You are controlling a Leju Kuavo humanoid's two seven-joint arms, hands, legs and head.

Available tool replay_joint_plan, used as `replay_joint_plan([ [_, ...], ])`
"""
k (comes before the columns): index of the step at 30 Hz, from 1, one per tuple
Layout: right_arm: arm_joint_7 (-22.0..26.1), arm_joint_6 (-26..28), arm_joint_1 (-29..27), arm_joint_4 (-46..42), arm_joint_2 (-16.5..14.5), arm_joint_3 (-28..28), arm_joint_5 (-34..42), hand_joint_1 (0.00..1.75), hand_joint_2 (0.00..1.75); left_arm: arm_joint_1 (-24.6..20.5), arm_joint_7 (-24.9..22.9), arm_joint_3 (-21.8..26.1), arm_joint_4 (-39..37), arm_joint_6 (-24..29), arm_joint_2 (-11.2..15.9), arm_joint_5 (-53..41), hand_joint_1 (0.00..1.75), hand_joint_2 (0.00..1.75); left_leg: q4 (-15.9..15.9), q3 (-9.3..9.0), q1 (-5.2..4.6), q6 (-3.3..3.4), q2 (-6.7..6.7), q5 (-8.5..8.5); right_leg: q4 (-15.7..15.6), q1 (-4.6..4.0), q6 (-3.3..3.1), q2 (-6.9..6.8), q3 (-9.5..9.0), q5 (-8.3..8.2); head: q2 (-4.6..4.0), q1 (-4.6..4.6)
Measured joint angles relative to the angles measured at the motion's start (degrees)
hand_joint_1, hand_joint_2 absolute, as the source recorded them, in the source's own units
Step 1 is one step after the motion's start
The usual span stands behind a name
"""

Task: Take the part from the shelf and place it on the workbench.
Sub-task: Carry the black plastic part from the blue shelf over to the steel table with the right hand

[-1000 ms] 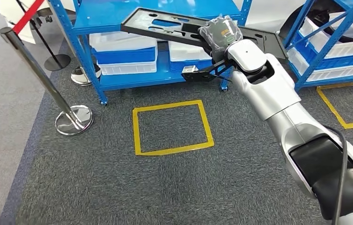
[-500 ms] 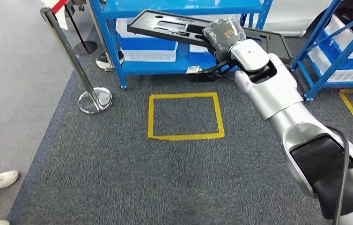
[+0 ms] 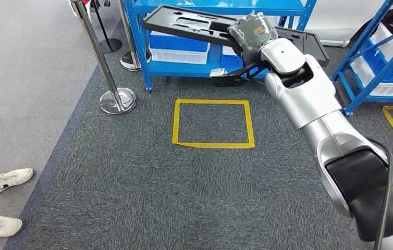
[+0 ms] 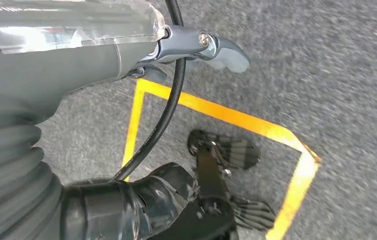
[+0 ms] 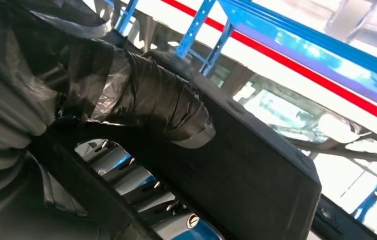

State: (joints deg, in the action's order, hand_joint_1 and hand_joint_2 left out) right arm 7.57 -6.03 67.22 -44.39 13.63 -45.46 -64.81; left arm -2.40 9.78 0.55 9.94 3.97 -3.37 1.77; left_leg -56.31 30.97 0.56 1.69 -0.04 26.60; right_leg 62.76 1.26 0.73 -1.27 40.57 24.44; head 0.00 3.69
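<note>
Part (image 3: 194, 23): long black panel, carried crosswise before the blue shelf (image 3: 215, 66), long axis running left-right.
Right hand (image 3: 252, 32): wrapped, gripping its middle.
Left hand (image 4: 126, 55): not on the panel.

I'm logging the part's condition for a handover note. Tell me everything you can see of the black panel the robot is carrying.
The black panel is a long, flat, matte piece that looks like moulded plastic, with several cut-out slots and a raised rim. It is off the shelf, held in the air in front of the blue rack, tilted, its far end pointing to the robot's left. The right robot hand, wrapped in dark film, grips it near the middle; in the right wrist view the thumb lies on its flat face. Nothing else touches it.
</note>
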Motion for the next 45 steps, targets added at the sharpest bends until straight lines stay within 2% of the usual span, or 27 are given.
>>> replay_joint_plan([
  [2,0.0,-0.1,0.1,0.0,0.1,0.0,-0.3,1.75,1.75,-0.1,0.0,0.0,0.0,0.0,0.0,0.0,0.00,1.75,0.0,0.99,0.01,0.58,-0.24,-0.96,7.3,0.03,0.12,0.79,2.60,4.88,0.00,-0.01],
  [4,0.0,-0.1,0.0,0.2,0.2,0.0,-0.4,1.75,1.75,-0.1,0.1,0.0,0.0,0.1,0.0,-0.1,0.00,1.75,-0.3,2.15,0.00,0.60,-0.94,-1.62,12.5,0.07,0.27,1.05,3.80,7.35,0.00,0.00],
  [5,0.0,-0.1,0.0,0.2,0.2,0.0,-0.5,1.75,1.75,0.0,0.1,0.0,0.0,0.1,-0.1,-0.2,0.00,1.75,-0.6,2.67,0.02,0.50,-1.45,-1.85,12.2,0.13,0.32,1.10,2.88,7.03,0.00,-0.01],
  [6,0.0,-0.1,0.0,0.2,0.2,0.0,-0.5,1.75,1.75,0.1,0.0,0.0,0.0,0.2,-0.1,-0.2,0.00,1.75,-1.0,3.15,0.06,0.37,-1.99,-1.99,9.8,0.22,0.34,1.25,0.89,5.89,0.00,0.00],
  [9,0.0,-0.1,0.5,0.3,0.3,0.0,-0.5,1.75,1.75,0.0,0.0,0.0,0.0,0.2,-0.2,-0.3,0.00,1.75,-2.9,4.95,-0.05,-0.30,-3.53,-2.02,0.1,0.57,0.18,3.67,-5.06,3.53,0.00,-0.02],
  [10,0.0,-0.1,0.5,0.3,0.3,0.0,-0.5,1.75,1.75,-0.1,0.0,0.0,0.0,0.2,-0.2,-0.3,0.00,1.75,-3.3,5.49,-0.06,-0.63,-4.01,-2.10,-1.0,0.55,0.00,4.18,-5.57,3.59,0.00,-0.04],
  [12,0.0,-0.1,0.4,0.4,0.3,0.0,-0.5,1.75,1.75,0.1,0.0,0.0,0.0,0.2,-0.2,-0.4,0.00,1.75,-3.4,6.09,0.10,-1.34,-5.02,-2.50,-1.2,0.40,-0.57,3.42,-5.42,3.48,0.00,-0.07],
  [13,0.0,-0.1,0.4,0.4,0.3,0.0,-0.5,1.75,1.75,0.2,0.0,0.0,0.0,0.2,-0.2,-0.4,0.00,1.75,-3.6,6.36,0.14,-1.64,-4.91,-2.43,-1.4,0.41,-0.91,2.86,-5.45,3.28,0.00,-0.08],
  [15,0.0,-0.1,0.6,0.4,0.2,0.0,-0.5,1.75,1.75,0.4,0.0,0.0,0.0,0.2,-0.3,-0.4,0.00,1.75,-6.4,7.84,0.10,-2.25,-3.10,-0.70,-1.8,0.58,-1.57,1.69,-5.55,2.89,0.00,-0.21],
  [17,0.0,-0.1,0.7,0.4,0.2,0.1,-0.5,1.75,1.75,0.3,0.0,0.0,0.0,0.2,-0.3,-0.4,0.00,1.75,-13.1,10.83,0.20,-2.77,-0.86,2.61,-1.9,0.44,-1.85,0.63,-5.58,2.75,0.00,-0.34],
  [19,0.0,-0.1,0.6,0.4,0.2,0.1,-0.5,1.75,1.75,0.3,0.0,0.0,0.0,0.2,-0.3,-0.4,0.00,1.75,-18.5,13.29,0.33,-2.96,-0.30,4.20,-1.9,0.30,-1.90,-0.40,-5.58,2.76,0.00,-0.34],
  [20,0.0,-0.1,0.5,0.4,0.2,0.1,-0.5,1.75,1.75,0.3,0.0,0.0,0.0,0.2,-0.3,-0.4,0.00,1.75,-18.5,13.23,0.33,-2.87,-0.19,3.56,-1.9,0.24,-1.90,-0.94,-5.60,2.77,0.00,-0.34],
  [21,0.0,-0.1,0.5,0.4,0.2,0.1,-0.5,1.75,1.75,0.3,0.0,0.0,0.0,0.2,-0.3,-0.4,0.00,1.75,-16.1,12.04,0.27,-2.64,0.05,2.00,-1.9,0.17,-1.89,-1.48,-5.65,2.80,0.00,-0.34],
  [23,0.0,-0.1,0.7,0.4,0.2,0.1,-0.5,1.75,1.75,0.2,0.0,0.0,0.0,0.2,-0.3,-0.4,0.00,1.75,-8.3,7.96,-0.25,-1.76,1.95,-1.33,-1.9,-0.07,-1.80,-2.53,-5.80,2.90,0.00,-0.34],
  [25,0.0,-0.1,0.9,0.4,0.3,0.1,-0.5,1.75,1.75,0.1,0.0,0.0,0.0,0.3,-0.3,-0.4,0.00,1.75,-3.5,5.66,-1.04,-0.91,3.70,-2.49,-2.0,-0.36,-1.54,-3.49,-5.86,2.93,0.00,-0.33],
  [26,0.0,-0.1,0.9,0.4,0.2,0.1,-0.5,1.75,1.75,0.1,0.0,0.0,0.0,0.3,-0.3,-0.4,0.00,1.75,-3.0,5.55,-1.31,-0.68,3.83,-2.36,-2.2,-0.48,-1.34,-4.03,-5.89,2.90,0.00,-0.32],
  [28,0.0,-0.1,0.9,0.4,0.2,0.1,-0.5,1.75,1.75,0.2,0.0,0.0,0.0,0.2,-0.3,-0.4,0.00,1.75,-2.3,5.53,-1.18,-0.22,2.65,-2.84,-2.3,-0.50,-0.82,-4.73,-6.09,3.01,0.00,-0.30],
  [30,0.0,-0.1,1.0,0.4,0.3,0.1,-0.6,1.75,1.75,0.2,0.0,0.0,0.0,0.2,-0.4,-0.4,0.00,1.75,-1.4,5.17,-0.84,0.43,1.54,-3.45,-0.3,-0.38,-0.46,-2.86,-5.34,4.67,0.00,-0.28],
  [32,0.0,-0.2,0.9,0.5,0.5,0.1,-0.6,1.75,1.75,0.0,0.0,0.0,0.0,0.0,-0.4,-0.5,0.00,1.75,-1.0,5.10,-0.71,0.90,0.43,-3.81,5.8,-0.32,-0.44,0.01,-2.50,8.07,0.00,-0.26],
  [33,0.0,-0.2,0.8,0.6,0.6,0.1,-0.6,1.75,1.75,-0.1,0.1,0.0,0.0,-0.1,-0.4,-0.5,0.00,1.75,-1.1,5.19,-0.73,1.02,-0.22,-3.86,9.3,-0.33,-0.43,0.69,-0.78,9.51,0.00,-0.25],
  [35,0.1,-0.4,0.4,0.9,0.7,0.1,-0.7,1.75,1.75,-0.1,0.2,0.1,0.0,-0.3,-0.4,-0.5,0.00,1.75,-1.4,5.37,-0.74,1.03,-1.79,-3.86,12.3,-0.30,-0.31,1.14,0.82,9.49,0.00,-0.25],
  [37,0.1,-0.5,0.4,1.0,0.7,0.1,-0.7,1.75,1.75,0.1,0.2,0.1,0.0,-0.4,-0.5,-0.5,0.00,1.75,-2.2,5.67,-0.67,0.84,-3.37,-3.69,7.5,-0.07,-0.23,1.70,-1.23,5.81,0.00,-0.24],
  [38,0.1,-0.5,0.5,1.1,0.7,0.1,-0.7,1.75,1.75,0.1,0.2,0.1,0.0,-0.4,-0.5,-0.5,0.00,1.75,-2.7,5.96,-0.66,0.63,-4.06,-3.53,4.2,0.15,-0.23,2.79,-2.77,4.30,0.00,-0.24],
  [39,0.2,-0.6,0.7,1.1,0.7,0.1,-0.7,1.75,1.75,0.1,0.2,0.1,0.0,-0.4,-0.6,-0.5,0.00,1.75,-3.2,6.37,-0.66,0.39,-4.72,-3.38,1.4,0.29,-0.24,3.84,-3.94,3.28,0.00,-0.26],
  [41,0.4,-0.7,0.8,1.1,0.7,0.1,-0.7,1.75,1.75,0.0,0.2,0.1,0.0,-0.4,-0.6,-0.5,0.00,1.75,-3.8,7.18,-0.51,-0.24,-5.88,-3.43,-0.6,0.25,-0.43,4.99,-4.65,3.10,0.00,-0.27],
  [43,0.7,-0.9,0.9,1.1,0.7,0.1,-0.7,1.75,1.75,0.2,0.2,0.1,0.0,-0.4,-0.6,-0.4,0.00,1.75,-3.7,7.60,-0.34,-0.87,-6.90,-3.76,-0.8,0.15,-0.91,3.91,-4.65,2.85,0.00,-0.25],
  [45,1.0,-1.1,1.1,1.1,0.6,0.1,-0.7,1.75,1.75,0.5,0.2,0.2,0.0,-0.4,-0.7,-0.5,0.00,1.75,-5.2,8.39,-0.50,-1.54,-4.86,-2.81,-1.4,0.34,-1.56,2.62,-5.01,2.54,0.00,-0.30],
])
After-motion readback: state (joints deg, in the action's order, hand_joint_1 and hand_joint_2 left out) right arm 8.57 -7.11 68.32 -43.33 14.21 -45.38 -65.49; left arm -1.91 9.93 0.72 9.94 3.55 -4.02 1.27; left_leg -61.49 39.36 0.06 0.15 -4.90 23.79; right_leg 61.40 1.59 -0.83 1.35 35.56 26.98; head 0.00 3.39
